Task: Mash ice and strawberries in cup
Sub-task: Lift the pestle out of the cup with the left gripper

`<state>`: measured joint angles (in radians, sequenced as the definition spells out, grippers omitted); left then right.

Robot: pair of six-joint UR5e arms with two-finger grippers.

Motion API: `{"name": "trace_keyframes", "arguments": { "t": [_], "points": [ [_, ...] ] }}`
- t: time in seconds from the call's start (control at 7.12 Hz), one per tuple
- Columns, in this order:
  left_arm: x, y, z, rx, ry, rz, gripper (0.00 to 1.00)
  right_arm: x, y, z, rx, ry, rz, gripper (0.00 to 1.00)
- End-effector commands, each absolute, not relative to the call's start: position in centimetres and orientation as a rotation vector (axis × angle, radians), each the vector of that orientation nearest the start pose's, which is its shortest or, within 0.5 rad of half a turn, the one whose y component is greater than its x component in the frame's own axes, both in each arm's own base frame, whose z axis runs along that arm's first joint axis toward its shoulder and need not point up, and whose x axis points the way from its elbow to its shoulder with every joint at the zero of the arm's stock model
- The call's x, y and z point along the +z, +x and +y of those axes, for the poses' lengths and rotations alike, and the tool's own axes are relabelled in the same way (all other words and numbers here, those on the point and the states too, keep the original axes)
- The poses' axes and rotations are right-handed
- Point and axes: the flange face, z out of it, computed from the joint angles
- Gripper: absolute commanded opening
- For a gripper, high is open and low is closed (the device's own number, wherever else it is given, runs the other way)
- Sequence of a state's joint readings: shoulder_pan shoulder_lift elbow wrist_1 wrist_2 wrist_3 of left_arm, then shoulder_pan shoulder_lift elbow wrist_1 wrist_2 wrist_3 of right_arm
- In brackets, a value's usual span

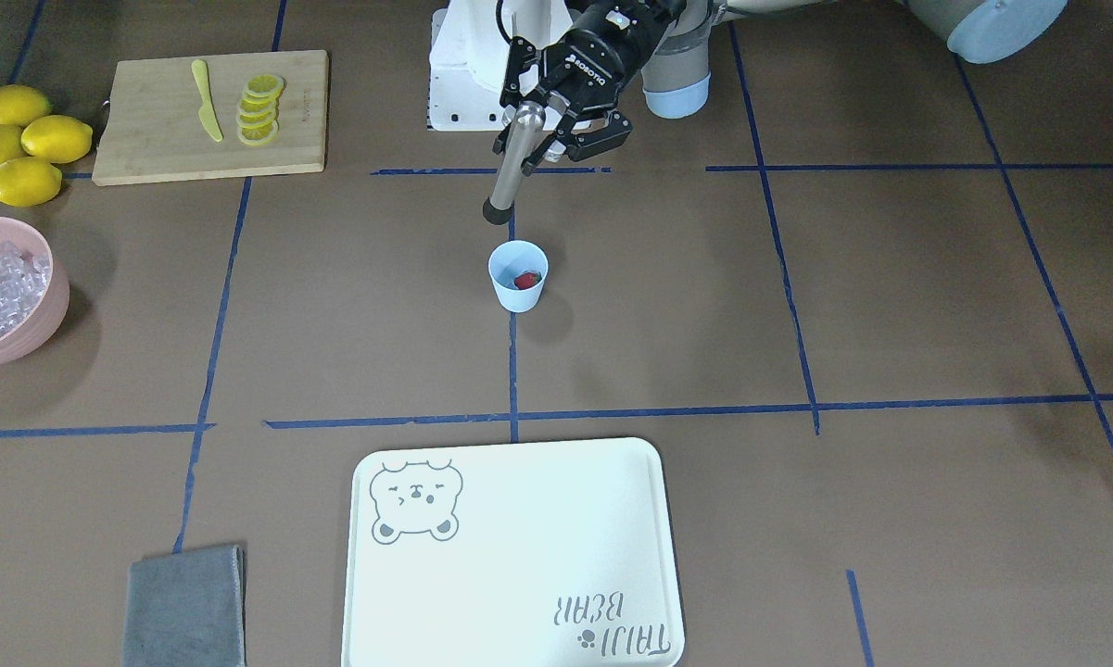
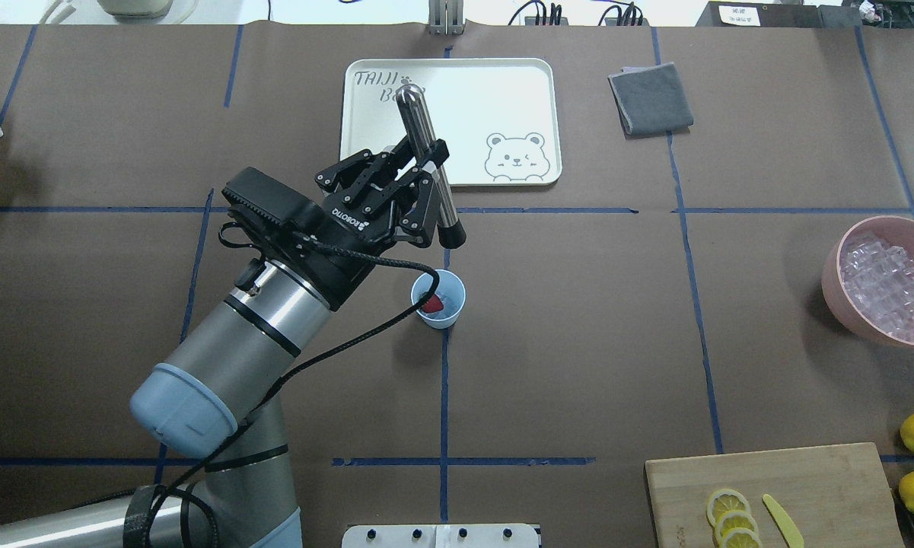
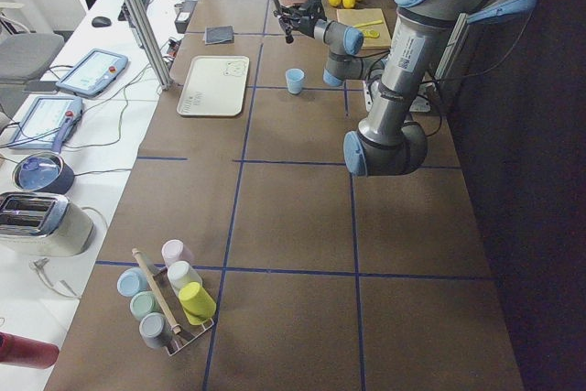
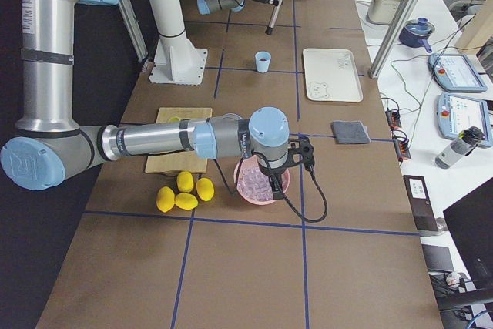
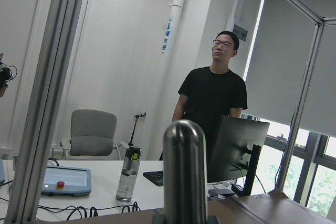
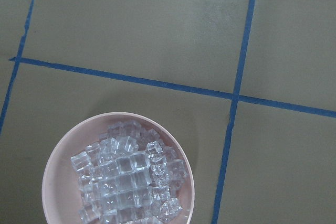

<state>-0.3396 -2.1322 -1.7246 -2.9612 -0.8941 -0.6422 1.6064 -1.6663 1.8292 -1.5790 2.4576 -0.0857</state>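
1. The left claw (image 2: pixel 431 186) is clamped round the middle of a metal muddler (image 2: pixel 413 114). The tool's long axis slants, black end lowest (and pointing towards the robot's side).
2. Below that black end and a little nearer the robot, the cup (image 2: pixel 457 310) stands upright on the surface (image 2: pixel 578 342), apart from the tool. The strawberry (image 2: pixel 432 304) lies inside; whether any ice is in with it I cannot make out.
3. The plunge likely needs the muddler brought over the cup's mouth and stood upright first.
4. Well away, the ice (image 2: pixel 886 281) is piled in the pink bowl (image 2: pixel 832 281). The right claw (image 4: pixel 271 176) hangs over it; it is open.
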Motion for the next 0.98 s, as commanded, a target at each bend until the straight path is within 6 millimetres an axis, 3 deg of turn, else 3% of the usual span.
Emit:
{"name": "trace_keyframes", "arguments": {
  "t": [0.0,0.14,0.28,0.56,0.84],
  "points": [
    [18.4,41.4,-41.4,-0.342,1.314,1.375,0.00,56.7,7.3,-45.4,-0.116,0.203,-0.873,0.99],
    [21.4,39.1,-44.6,-0.327,1.197,1.367,0.00,56.5,7.3,-45.4,-0.118,0.207,-0.874,0.99],
    [24.3,36.9,-46.6,-0.309,1.086,1.362,0.00,56.5,7.3,-45.4,-0.119,0.209,-0.871,0.99],
    [29.4,35.0,-47.8,-0.334,0.875,1.371,0.00,55.5,7.3,-45.9,-0.127,0.228,-0.868,0.99],
    [34.7,30.2,-49.9,-0.293,0.625,1.301,0.00,55.0,7.4,-46.6,-0.131,0.238,-0.859,0.99]
  ]
}}
